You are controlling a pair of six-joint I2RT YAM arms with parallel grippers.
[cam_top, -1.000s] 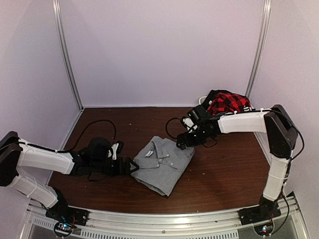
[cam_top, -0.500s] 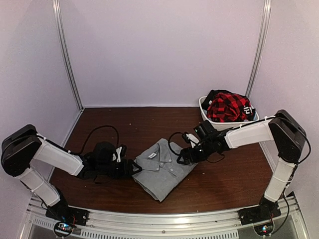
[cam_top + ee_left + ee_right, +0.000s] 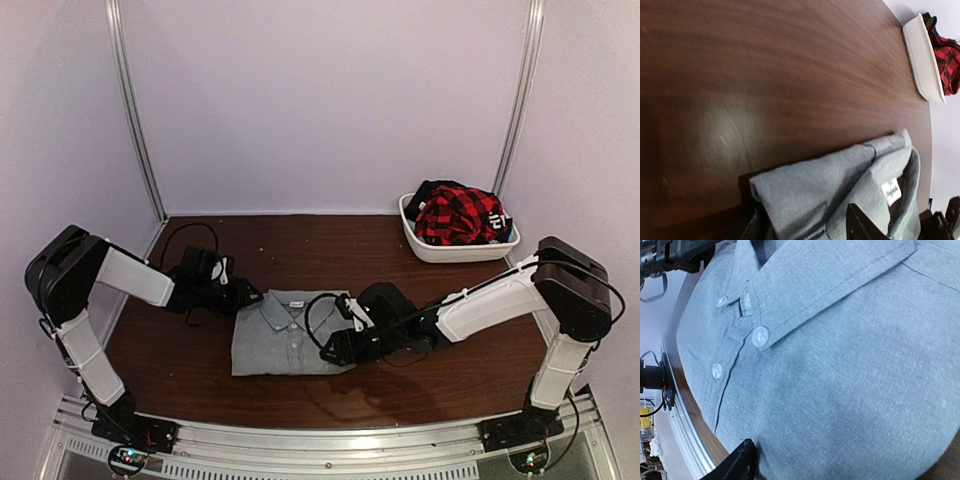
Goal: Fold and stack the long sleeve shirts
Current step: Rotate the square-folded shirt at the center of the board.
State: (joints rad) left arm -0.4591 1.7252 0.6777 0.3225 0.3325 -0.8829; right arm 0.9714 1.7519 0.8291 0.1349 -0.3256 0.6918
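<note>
A light-grey button-up shirt [image 3: 283, 333] lies folded flat on the brown table, collar toward the back. My left gripper [image 3: 246, 298] is at its back-left corner. In the left wrist view my left gripper [image 3: 805, 231] is shut on the folded grey cloth [image 3: 835, 185], with dark fingers [image 3: 860, 225] on either side. My right gripper [image 3: 336, 352] is at the shirt's front-right corner. In the right wrist view the shirt [image 3: 840, 365] fills the picture. One fingertip [image 3: 742, 460] of my right gripper [image 3: 805, 467] shows against the cloth; the other is hidden.
A white basin [image 3: 432, 246] at the back right holds a red-and-black plaid shirt [image 3: 458, 213]; it also shows in the left wrist view [image 3: 926, 60]. A black cable loops up from the left arm. Walls close in three sides.
Both grippers have dragged the grey shirt left and turned it square to the table. The right arm swung away from the basin toward the front centre.
</note>
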